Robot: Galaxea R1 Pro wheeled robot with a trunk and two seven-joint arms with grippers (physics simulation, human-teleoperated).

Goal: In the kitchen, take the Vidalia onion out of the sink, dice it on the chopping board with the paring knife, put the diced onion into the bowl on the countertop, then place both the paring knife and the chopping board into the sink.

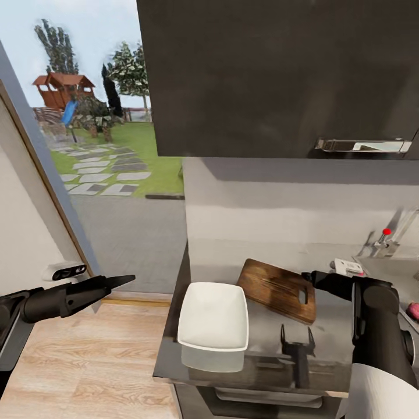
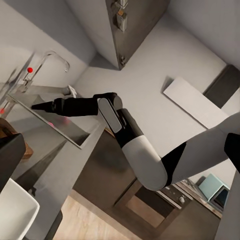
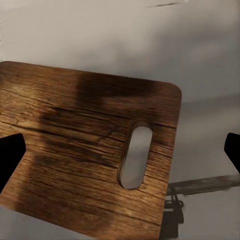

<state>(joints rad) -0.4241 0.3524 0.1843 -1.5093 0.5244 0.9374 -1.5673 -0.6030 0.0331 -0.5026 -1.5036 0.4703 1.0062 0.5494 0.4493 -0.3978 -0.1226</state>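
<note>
- Two items on the countertop [image 1: 267,349] in the head view: white bowl [image 1: 213,316] at the near edge, chopping board [image 1: 278,288] just behind and right of it; tap [image 1: 385,237] farther right.
- Right gripper [image 1: 297,340] hangs over the counter, fingers spread, empty; left gripper [image 1: 119,282] over the floor, grip unclear.
- Left wrist view: sink [image 2: 65,127], right arm [image 2: 120,135] above it.
- Right wrist view: board's slot [image 3: 135,156] between spread fingers [image 3: 10,155].
</note>
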